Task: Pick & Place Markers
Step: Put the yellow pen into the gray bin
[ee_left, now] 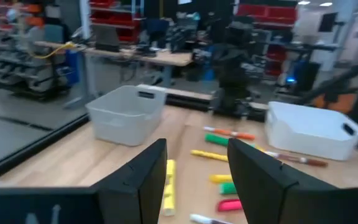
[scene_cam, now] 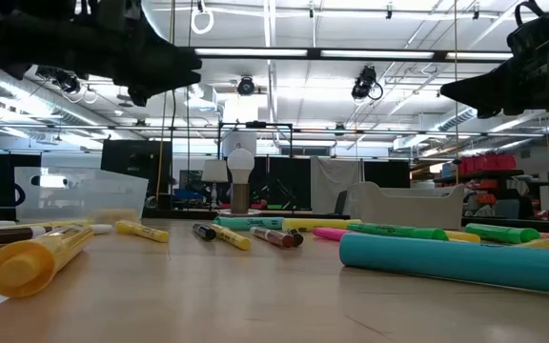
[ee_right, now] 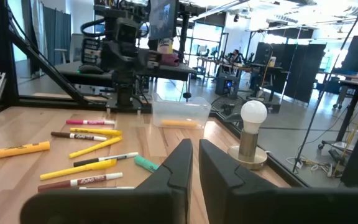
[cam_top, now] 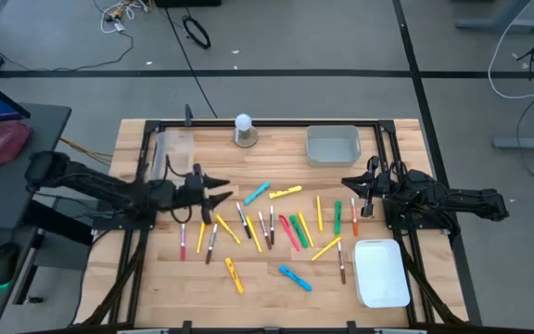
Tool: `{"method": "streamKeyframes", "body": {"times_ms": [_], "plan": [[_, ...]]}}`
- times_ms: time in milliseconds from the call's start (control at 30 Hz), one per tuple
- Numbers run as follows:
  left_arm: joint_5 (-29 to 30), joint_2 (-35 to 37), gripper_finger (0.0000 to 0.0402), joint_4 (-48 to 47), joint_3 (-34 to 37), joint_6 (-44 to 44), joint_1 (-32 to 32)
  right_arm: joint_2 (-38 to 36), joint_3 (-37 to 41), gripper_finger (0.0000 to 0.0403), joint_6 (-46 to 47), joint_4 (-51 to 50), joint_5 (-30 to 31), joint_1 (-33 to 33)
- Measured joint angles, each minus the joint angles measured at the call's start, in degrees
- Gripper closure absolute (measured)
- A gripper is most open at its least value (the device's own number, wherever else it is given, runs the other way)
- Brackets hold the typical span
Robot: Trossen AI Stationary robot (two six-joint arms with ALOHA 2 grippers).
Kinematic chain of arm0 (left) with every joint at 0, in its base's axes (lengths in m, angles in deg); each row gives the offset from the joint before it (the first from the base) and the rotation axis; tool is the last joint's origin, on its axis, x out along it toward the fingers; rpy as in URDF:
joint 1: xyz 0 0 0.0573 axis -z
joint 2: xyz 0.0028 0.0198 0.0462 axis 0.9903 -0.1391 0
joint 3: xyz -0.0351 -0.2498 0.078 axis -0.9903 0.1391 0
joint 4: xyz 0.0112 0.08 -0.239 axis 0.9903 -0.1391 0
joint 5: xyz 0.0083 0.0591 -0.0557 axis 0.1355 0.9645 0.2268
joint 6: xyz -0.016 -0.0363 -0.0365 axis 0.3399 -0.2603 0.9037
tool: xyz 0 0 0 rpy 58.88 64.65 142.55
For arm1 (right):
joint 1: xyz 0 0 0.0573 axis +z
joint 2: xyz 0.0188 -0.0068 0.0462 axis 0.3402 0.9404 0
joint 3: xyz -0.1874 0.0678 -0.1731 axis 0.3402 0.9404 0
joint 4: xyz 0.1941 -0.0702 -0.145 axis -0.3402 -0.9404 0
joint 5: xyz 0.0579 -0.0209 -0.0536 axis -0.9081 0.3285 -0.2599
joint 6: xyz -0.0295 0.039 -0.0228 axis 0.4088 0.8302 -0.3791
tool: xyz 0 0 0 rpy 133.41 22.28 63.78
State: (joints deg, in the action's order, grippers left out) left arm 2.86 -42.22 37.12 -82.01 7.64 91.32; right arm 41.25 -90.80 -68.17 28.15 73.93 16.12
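No marker is in hand yet, so the step looks like the approach before a first pick. The markers (cam_top: 269, 223) lie scattered across the middle of the wooden table (cam_top: 137, 278), some right beside the white bin. The left gripper (cam_top: 222, 196) hovers above their left edge with its fingers spread and nothing between them (the left wrist view shows yellow, green and pink markers through the gap). The right gripper (cam_top: 349, 183) hangs over the right side of the scatter, fingers nearly together and empty. The next move probably calls for lowering the left gripper over one marker lying clear of its neighbours, jaws across its body. A clear tray (cam_top: 176, 148) and a grey bin (cam_top: 333, 145) sit at the far edge, a white bin (cam_top: 381, 272) near the right, and a bulb on a round base (cam_top: 244, 131) between the far two. Beyond is a workshop with benches, shelving and ceiling strip lights.
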Motion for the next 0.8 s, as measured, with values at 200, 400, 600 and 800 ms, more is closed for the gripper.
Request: {"method": "streamKeyframes", "body": {"times_ms": [200,400,600,800], "plan": [[0.0,-5.6,0.0225,2.2,-1.1,0.3,2.8,0.0,0.0,0.0370,0.0,0.8,0.0,0.0],[0.0,-10.8,0.0225,4.1,-3.2,0.1,3.2,0.0,0.0,0.0370,0.8,3.7,0.0,0.0],[0.0,-13.5,0.0225,4.2,-5.2,1.1,2.8,0.0,0.0,0.0370,11.3,14.0,0.2,-0.1],[0.1,-15.2,0.0225,4.3,-5.8,1.7,2.7,0.3,0.0,0.0370,20.1,18.0,2.5,-0.1]]}}
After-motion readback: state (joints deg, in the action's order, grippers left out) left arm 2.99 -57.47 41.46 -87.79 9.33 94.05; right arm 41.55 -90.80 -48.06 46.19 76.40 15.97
